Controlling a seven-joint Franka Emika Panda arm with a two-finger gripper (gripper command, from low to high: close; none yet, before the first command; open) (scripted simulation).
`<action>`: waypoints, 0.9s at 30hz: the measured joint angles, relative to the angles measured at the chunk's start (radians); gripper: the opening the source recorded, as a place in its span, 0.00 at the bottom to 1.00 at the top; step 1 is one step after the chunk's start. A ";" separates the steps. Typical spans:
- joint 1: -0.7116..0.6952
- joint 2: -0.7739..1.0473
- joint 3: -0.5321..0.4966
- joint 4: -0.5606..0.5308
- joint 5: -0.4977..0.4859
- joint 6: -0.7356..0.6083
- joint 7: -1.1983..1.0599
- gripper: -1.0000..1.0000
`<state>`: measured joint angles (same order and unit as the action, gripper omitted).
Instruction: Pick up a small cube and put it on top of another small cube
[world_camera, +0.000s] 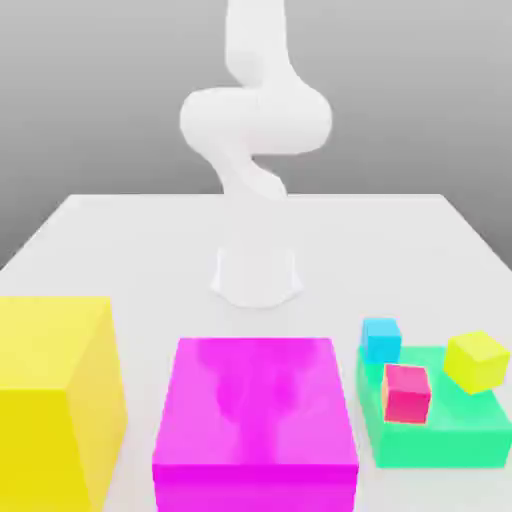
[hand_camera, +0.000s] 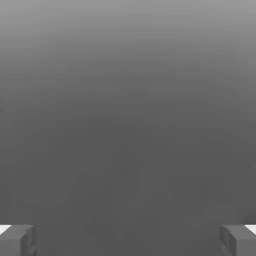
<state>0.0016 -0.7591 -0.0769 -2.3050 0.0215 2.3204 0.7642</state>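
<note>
Hand view, gripper (hand_camera: 128, 240): two grey fingertips (hand_camera: 17, 241) sit at opposite edges of the picture, spread wide, with nothing between them but plain grey.
Arm (world_camera: 255, 130): in the exterior view the white arm rises from its base at the back of the table (world_camera: 120, 240), well apart from every block.
Small cube (world_camera: 380, 338): a cyan cube at the exterior view's right, on top of the flat green block (world_camera: 440, 440), at its back left corner.
Neighbours: a small pink cube (world_camera: 406, 392) and a small yellow cube (world_camera: 477, 361), tilted, rest on the green block.
Big blocks: a yellow block (world_camera: 55, 400) and a magenta block (world_camera: 255, 420) fill the front.
Step, as judged: the reach has not begun.
Risk: a finger may catch the green block's edge or nudge the pink cube, since the cyan cube sits so close to both.
Risk at stacking: the tilted yellow cube looks like a poor landing spot; an off-centre release could let the cube slide off.
</note>
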 joint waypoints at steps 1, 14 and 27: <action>-0.002 0.029 -0.039 -0.013 0.006 0.018 -0.027 0.50; -0.066 0.460 -0.533 -0.238 0.078 0.289 -0.460 0.50; -0.211 0.867 -0.607 -0.490 0.228 0.561 -0.960 0.50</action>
<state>-0.2096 0.1075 -0.6839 -2.7947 0.2493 2.8817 -0.1953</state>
